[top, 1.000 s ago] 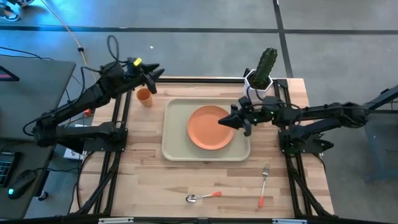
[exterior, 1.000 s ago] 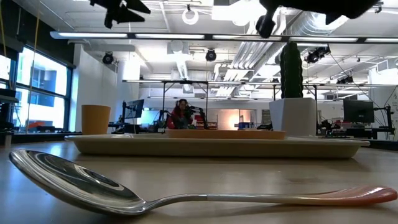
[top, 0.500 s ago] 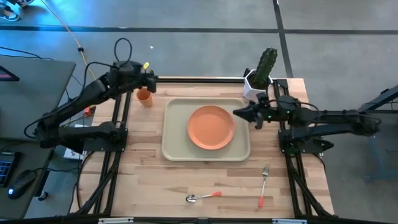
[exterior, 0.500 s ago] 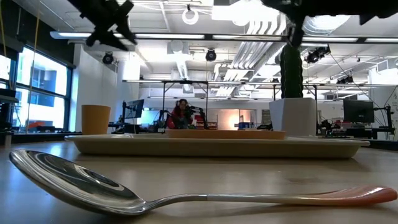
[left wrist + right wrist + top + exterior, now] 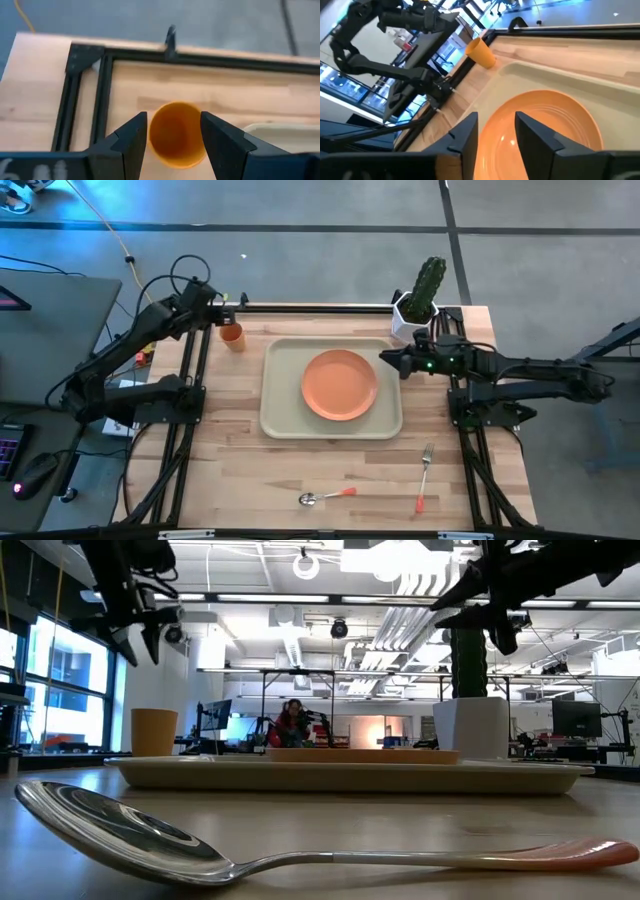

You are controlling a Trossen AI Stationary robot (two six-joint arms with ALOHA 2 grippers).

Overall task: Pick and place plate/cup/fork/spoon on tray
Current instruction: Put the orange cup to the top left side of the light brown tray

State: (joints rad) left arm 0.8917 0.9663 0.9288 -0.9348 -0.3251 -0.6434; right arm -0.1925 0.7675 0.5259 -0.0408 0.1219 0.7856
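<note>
We hold our left gripper (image 5: 172,137) spread above the cup (image 5: 232,335), left of the tray (image 5: 282,420). Our right gripper (image 5: 495,135), spread and empty, hovers by the plate (image 5: 339,384) on the tray.

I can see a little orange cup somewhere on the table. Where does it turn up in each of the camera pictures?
High view: the cup stands upper left, just outside the tray.
Low view: the cup is at far left, behind the tray's end.
Left wrist view: the cup sits centred between the left tool's fingers.
Right wrist view: the cup appears beyond the plate.
Shared landmark: the tray.
</note>
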